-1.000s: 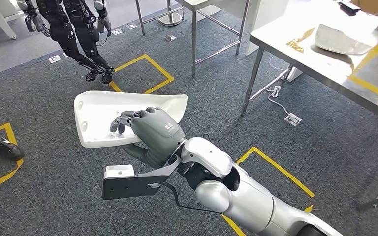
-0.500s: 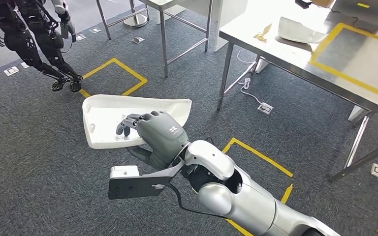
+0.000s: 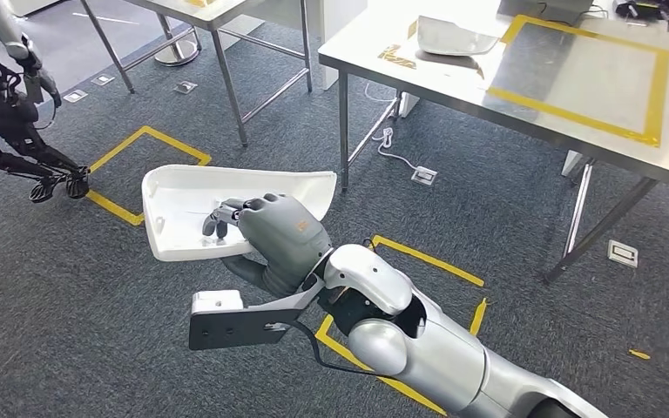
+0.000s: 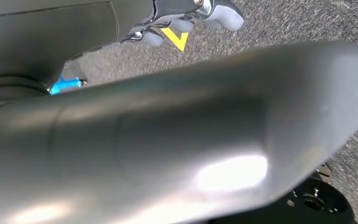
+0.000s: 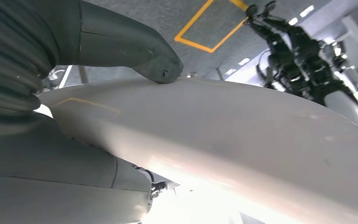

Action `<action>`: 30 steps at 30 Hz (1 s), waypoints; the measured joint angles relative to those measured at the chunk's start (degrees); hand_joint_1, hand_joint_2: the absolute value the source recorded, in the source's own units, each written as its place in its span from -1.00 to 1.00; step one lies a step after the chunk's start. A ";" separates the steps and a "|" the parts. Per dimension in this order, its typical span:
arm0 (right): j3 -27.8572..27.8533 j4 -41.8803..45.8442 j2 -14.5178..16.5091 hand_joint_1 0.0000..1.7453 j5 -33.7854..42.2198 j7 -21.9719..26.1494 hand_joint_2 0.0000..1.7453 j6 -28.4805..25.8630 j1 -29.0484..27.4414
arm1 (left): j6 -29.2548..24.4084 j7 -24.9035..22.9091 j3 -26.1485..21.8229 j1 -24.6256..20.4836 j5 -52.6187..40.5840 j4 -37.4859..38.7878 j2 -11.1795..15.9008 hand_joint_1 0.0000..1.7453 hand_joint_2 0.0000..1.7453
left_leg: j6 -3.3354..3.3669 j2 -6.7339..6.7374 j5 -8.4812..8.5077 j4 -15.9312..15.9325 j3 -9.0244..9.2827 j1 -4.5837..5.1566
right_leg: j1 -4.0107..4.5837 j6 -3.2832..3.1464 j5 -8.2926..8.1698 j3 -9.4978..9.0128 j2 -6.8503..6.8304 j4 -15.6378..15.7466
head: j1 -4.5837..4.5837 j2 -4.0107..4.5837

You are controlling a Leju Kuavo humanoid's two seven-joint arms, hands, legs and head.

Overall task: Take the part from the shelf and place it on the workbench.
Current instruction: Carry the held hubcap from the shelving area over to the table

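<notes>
My right hand [image 3: 277,237] grips a white moulded shell part [image 3: 190,205] by its near rim, fingers inside the hollow, and carries it above the carpet. In the right wrist view the thick thumb [image 5: 135,46] presses on the part's curved white back [image 5: 242,140]. The steel workbench [image 3: 575,122] stands ahead to the right, with a yellow tape rectangle [image 3: 653,87] marked on its top. In the left wrist view a smooth grey piece of my left hand [image 4: 168,140] sits close to the lens, and its fingers show at the top.
A similar white part [image 3: 453,37] lies at the workbench's far left end. A second steel table [image 3: 226,61] stands further left. A black humanoid robot [image 3: 4,122] stands at the left edge. Yellow tape squares [image 3: 144,161] and floor sockets [image 3: 424,176] mark the grey carpet.
The whole view has swung to the right: the workbench now lies nearer the middle and the black robot has slid to the left edge. My right hand still holds the part the same way.
</notes>
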State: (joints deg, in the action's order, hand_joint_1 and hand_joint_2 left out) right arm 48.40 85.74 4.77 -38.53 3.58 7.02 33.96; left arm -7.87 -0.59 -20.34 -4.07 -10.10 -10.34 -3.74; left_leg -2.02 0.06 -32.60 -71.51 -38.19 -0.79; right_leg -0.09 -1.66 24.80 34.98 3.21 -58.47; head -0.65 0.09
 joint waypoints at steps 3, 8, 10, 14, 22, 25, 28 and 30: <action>0.01 -0.04 0.08 1.00 0.00 0.02 1.00 -0.01 0.03 | 0.00 -0.68 -0.10 -0.05 0.10 0.07 -0.14 -1.00 -1.00 | 0.03 -2.78 4.22 9.94 4.56 -0.43 | -0.21 0.93 0.20 0.39 1.97 -0.75 | 0.05 0.00; -0.01 -0.11 0.15 1.00 0.00 0.05 1.00 0.01 0.11 | -0.01 -1.04 -0.40 -0.06 0.37 0.11 -0.40 -1.00 -1.00 | 2.05 -1.67 4.77 11.68 5.23 -0.21 | -0.30 2.75 0.22 1.60 2.18 -1.47 | -0.02 0.00; -0.01 -0.16 0.17 1.00 0.00 0.11 1.00 0.04 0.27 | -0.02 -1.10 -0.43 0.04 0.43 0.13 -0.44 -1.00 -1.00 | 2.72 -0.39 4.94 11.82 5.12 -0.17 | -0.15 3.13 3.06 3.75 -1.01 -6.20 | -0.22 0.00; 0.01 -0.59 0.15 1.00 0.00 0.18 1.00 0.12 0.33 | -0.02 -1.30 -0.45 0.32 0.51 0.17 -0.50 -1.00 -1.00 | 3.06 2.52 4.86 11.78 4.91 0.12 | -0.15 3.31 7.01 8.47 -2.67 -16.63 | -0.32 0.00; 0.03 -0.76 0.37 1.00 0.00 0.20 1.00 0.13 0.68 | -0.02 -1.28 -0.49 0.09 0.69 0.09 -0.76 -1.00 -1.00 | 1.52 6.61 4.36 11.93 5.67 0.42 | 1.02 0.88 0.98 -0.19 -5.30 -0.27 | -0.29 -0.01; 0.03 -0.80 0.50 1.00 0.02 0.25 1.00 0.10 0.88 | -0.02 -1.17 -0.49 0.09 0.62 -0.03 -0.70 -1.00 -1.00 | 0.66 2.90 1.52 7.75 3.96 0.21 | 0.19 0.05 0.34 -0.57 -3.61 0.49 | -0.13 -0.01; 0.03 -1.16 0.57 1.00 0.04 0.60 1.00 -0.12 0.80 | -0.02 -1.12 -0.49 0.40 0.43 -0.01 -0.68 -1.00 -1.00 | 0.15 0.35 -2.29 -1.76 -0.68 0.10 | 0.01 -0.15 0.25 -0.53 -1.96 0.48 | 0.02 0.00; 0.03 -1.37 0.56 1.00 -0.06 0.93 1.00 -0.55 0.63 | -0.02 -1.08 -0.49 0.60 0.27 0.02 -0.61 -1.00 -1.00 | -0.02 0.24 -0.44 -1.42 -0.99 0.01 | -0.10 -0.05 0.30 -0.53 -0.98 0.33 | 0.03 0.00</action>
State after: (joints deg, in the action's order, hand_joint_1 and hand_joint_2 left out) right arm 48.44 84.37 5.33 -38.59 4.51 6.47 34.59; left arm -7.89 -1.67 -20.83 -3.47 -9.84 -10.32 -4.34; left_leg -2.04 0.30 -33.04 -72.92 -39.18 -0.78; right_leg -0.18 -1.72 25.10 34.45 2.24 -58.14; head -0.62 0.09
